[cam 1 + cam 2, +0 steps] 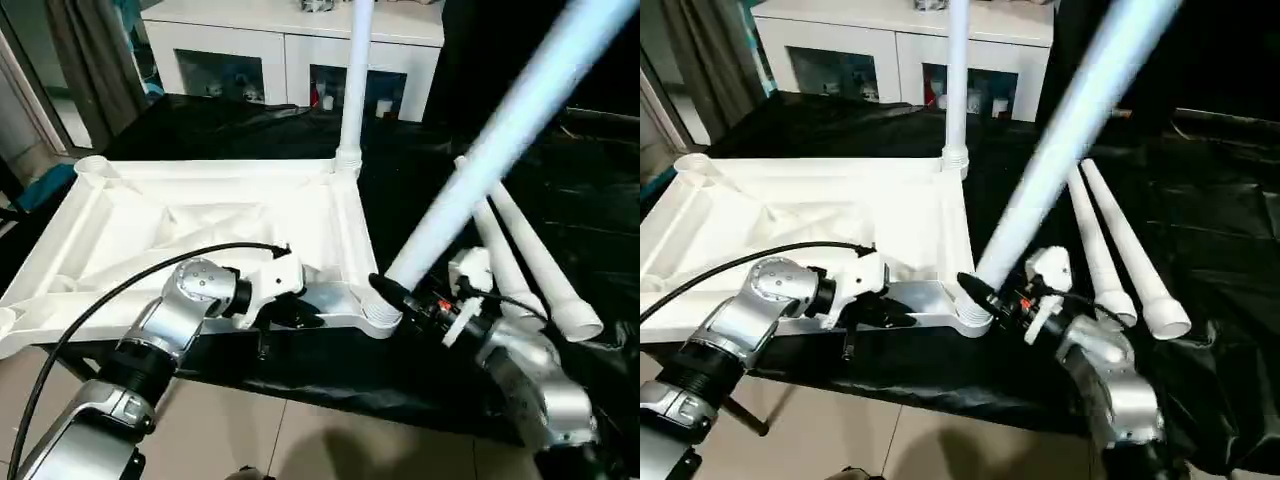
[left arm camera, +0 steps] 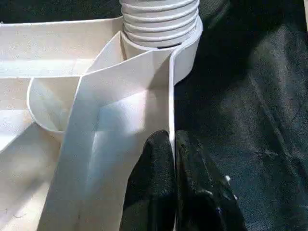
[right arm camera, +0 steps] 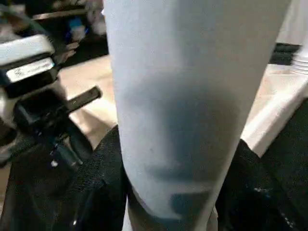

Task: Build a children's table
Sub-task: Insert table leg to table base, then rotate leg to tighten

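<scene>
The children's table top [image 1: 200,215] lies upside down on black cloth, ribs facing up. One white leg [image 1: 352,80] stands upright in its far right corner socket. My right gripper [image 1: 395,292] is shut on a second leg [image 1: 500,130], which leans up and to the right with its threaded end at the near right corner socket [image 1: 383,318]. In the right wrist view this leg [image 3: 192,96] sits between the black fingers [image 3: 96,192]. My left gripper [image 2: 173,149] is shut on the thin near rim [image 2: 171,96] of the top, close to that socket. Two loose legs [image 1: 540,265] lie to the right.
A white cabinet with glass doors [image 1: 290,50] stands behind the work. Black cloth [image 1: 580,200] covers the surface under the top and to the right. Tiled floor [image 1: 300,440] shows in front. A black cable [image 1: 120,290] loops over my left forearm.
</scene>
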{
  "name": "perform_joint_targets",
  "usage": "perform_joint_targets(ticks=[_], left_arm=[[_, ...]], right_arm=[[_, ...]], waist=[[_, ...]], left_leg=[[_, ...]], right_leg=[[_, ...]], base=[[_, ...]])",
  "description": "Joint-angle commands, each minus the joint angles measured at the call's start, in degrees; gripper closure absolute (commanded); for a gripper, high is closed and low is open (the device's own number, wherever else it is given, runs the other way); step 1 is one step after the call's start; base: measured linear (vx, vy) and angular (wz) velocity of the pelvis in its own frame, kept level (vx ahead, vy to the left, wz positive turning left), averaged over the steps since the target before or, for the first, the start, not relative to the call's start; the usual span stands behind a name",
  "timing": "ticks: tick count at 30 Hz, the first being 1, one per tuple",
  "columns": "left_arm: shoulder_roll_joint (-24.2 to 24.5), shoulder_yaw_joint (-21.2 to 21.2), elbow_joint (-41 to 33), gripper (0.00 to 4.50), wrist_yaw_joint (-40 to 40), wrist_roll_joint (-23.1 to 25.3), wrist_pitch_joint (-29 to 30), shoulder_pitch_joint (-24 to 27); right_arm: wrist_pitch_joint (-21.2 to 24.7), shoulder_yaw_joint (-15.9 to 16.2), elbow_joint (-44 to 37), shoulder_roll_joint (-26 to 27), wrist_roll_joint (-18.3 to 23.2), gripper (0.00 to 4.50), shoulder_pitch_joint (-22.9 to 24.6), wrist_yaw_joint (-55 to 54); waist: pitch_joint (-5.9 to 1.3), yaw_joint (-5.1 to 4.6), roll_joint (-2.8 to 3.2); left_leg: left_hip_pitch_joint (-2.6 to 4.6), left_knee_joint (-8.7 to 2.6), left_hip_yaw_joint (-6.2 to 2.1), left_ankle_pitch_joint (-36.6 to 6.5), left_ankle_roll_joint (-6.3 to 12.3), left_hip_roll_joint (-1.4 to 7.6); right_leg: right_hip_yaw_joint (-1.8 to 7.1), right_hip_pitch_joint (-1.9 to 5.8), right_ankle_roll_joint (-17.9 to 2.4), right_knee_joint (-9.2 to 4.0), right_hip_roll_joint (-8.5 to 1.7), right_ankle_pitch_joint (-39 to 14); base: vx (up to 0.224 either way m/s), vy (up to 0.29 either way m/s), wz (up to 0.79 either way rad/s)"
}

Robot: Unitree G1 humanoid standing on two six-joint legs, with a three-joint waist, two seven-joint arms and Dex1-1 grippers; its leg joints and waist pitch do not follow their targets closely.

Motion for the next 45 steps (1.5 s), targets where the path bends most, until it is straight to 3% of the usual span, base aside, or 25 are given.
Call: perform_joint_targets(ticks=[1,6,7,10,23,33,41,44,45], left_arm=[[0.85,-0.18,-0.32,4.50,0.66,0.51,-0.61,-1.47],[0.71,-0.32,-0.51,4.50,0.64,0.47,-0.78,-1.19],[0.67,-0.33,-0.63,4.50,0.63,0.40,-0.82,-1.09],[0.66,-0.34,-0.81,4.50,0.63,0.34,-0.84,-0.97],[0.72,-0.50,-0.26,4.50,-0.04,-0.16,-1.75,-1.26],[0.35,0.08,0.59,4.50,1.45,-0.32,-0.77,-2.01],[0.65,-0.05,0.83,4.50,1.60,-0.24,-0.88,-2.15],[0.60,0.02,1.24,4.50,2.26,-0.05,-0.72,-2.45],[0.50,0.06,1.41,4.50,2.71,0.09,-0.59,-2.57]], right_arm=[[4.27,3.07,2.42,-2.12,-3.93,2.60,1.31,1.67],[5.83,5.74,2.99,-4.27,-5.01,2.60,0.17,4.61],[5.53,6.06,3.74,-4.60,-5.01,2.60,-0.26,4.98],[5.36,6.06,4.35,-4.75,-4.92,2.60,-0.45,5.21],[0.86,4.41,7.76,-4.14,-4.16,2.60,1.40,6.67],[-1.84,1.79,10.94,-1.74,-3.69,2.60,0.24,3.23],[-3.16,1.85,11.90,-1.57,-4.57,2.60,0.48,4.12],[-3.81,1.11,13.40,-0.77,-5.35,2.60,-0.66,1.28],[-4.45,0.72,14.41,-0.40,-5.83,2.60,-1.22,-0.17]], waist=[[-2.89,0.49,-0.03],[-2.86,0.62,-0.26],[-2.91,0.68,-0.56],[-2.94,0.87,-0.60],[-2.93,1.22,-0.38],[-2.44,0.90,-0.31],[-2.65,0.89,-0.12],[-2.51,0.89,-0.16],[-2.31,0.76,-0.24]], left_leg=[[1.43,-4.86,-2.76,-16.56,-0.21,4.87],[1.47,-4.81,-2.70,-15.85,0.20,4.92],[1.46,-4.76,-2.70,-15.67,0.28,4.95],[1.50,-4.82,-2.67,-15.50,0.23,5.01],[1.72,-5.08,-2.70,-16.63,-0.20,5.10],[2.02,-5.62,-3.15,-22.78,-2.60,5.14],[2.14,-5.88,-3.01,-22.01,-2.50,5.23],[2.21,-5.83,-2.99,-22.75,-2.55,5.17],[2.17,-5.87,-3.12,-23.94,-2.95,5.06]], right_leg=[[3.54,1.60,-12.36,-5.25,-6.18,-11.73],[3.53,1.51,-12.06,-5.35,-6.16,-12.29],[3.54,1.53,-12.13,-5.24,-6.25,-12.29],[3.58,1.52,-11.97,-5.32,-6.22,-11.85],[3.55,1.53,-12.51,-5.38,-6.24,-10.33],[3.65,1.04,-10.48,-6.31,-6.47,-19.62],[3.58,1.06,-11.33,-6.03,-6.22,-14.61],[3.64,0.94,-11.26,-6.26,-6.40,-16.32],[3.63,0.83,-10.64,-6.52,-6.51,-19.52]], base=[[0.000,0.000,0.00],[0.000,0.000,0.00],[0.000,0.000,0.00],[0.000,0.000,0.00],[0.000,0.000,0.00],[0.000,0.000,0.00],[0.000,0.000,0.00],[0.000,0.000,0.00],[0.000,0.000,0.00]])
